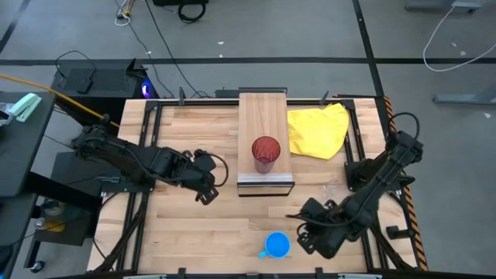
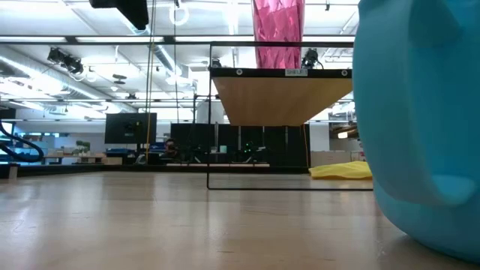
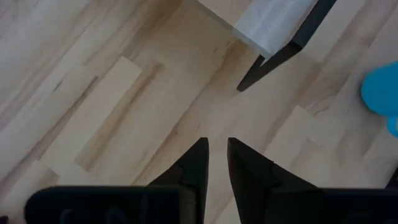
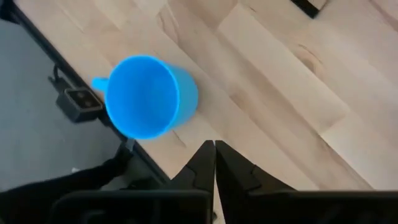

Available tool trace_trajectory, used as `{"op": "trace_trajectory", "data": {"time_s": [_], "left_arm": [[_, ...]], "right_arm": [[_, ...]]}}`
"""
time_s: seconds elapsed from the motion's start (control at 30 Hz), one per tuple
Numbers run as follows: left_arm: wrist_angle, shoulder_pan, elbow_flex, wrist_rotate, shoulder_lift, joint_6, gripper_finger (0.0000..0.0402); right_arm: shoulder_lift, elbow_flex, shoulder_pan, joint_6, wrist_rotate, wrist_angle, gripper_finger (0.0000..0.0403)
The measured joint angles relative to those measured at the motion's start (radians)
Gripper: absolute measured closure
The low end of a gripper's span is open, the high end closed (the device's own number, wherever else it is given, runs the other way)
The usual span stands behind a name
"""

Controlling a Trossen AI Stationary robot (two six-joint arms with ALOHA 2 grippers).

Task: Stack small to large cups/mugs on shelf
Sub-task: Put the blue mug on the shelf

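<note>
The red tumbler (image 1: 266,153) stands upright on the light wood shelf (image 1: 263,116), near its near end; it also shows in the low view (image 2: 277,30). The blue mug (image 1: 277,246) stands upright on the table by the near edge, its mouth up (image 4: 146,96). A faint clear shape (image 1: 334,187) to the right of the shelf may be the tiny glass cup. My left gripper (image 1: 205,196) hovers left of the shelf's near end, its fingers a narrow gap apart (image 3: 217,144). My right gripper (image 1: 298,230) is shut (image 4: 214,146), just right of the mug and apart from it.
A yellow cloth (image 1: 318,130) lies on the table right of the shelf. The shelf's dark frame leg (image 3: 273,62) is close ahead of my left gripper. The table's near edge (image 4: 74,68) runs just beyond the mug. Bare wood lies between the two grippers.
</note>
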Motion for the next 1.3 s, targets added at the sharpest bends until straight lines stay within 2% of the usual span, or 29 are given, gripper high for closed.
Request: {"op": "trace_trajectory", "data": {"time_s": [0.27,0.6,1.3], "left_arm": [[-0.031,-0.096,0.0,-0.013,0.08,-0.111,0.0342],[-0.046,-0.16,0.0,-0.019,0.162,-0.208,0.0343],[-0.036,-0.163,0.0,-0.021,0.164,-0.234,0.0349]], "right_arm": [[0.078,-0.001,-0.06,-0.176,0.002,0.144,0.0364],[0.122,-0.001,-0.103,-0.199,-0.022,0.148,0.0357],[0.212,-0.001,-0.117,-0.182,-0.069,0.198,0.0346]]}}
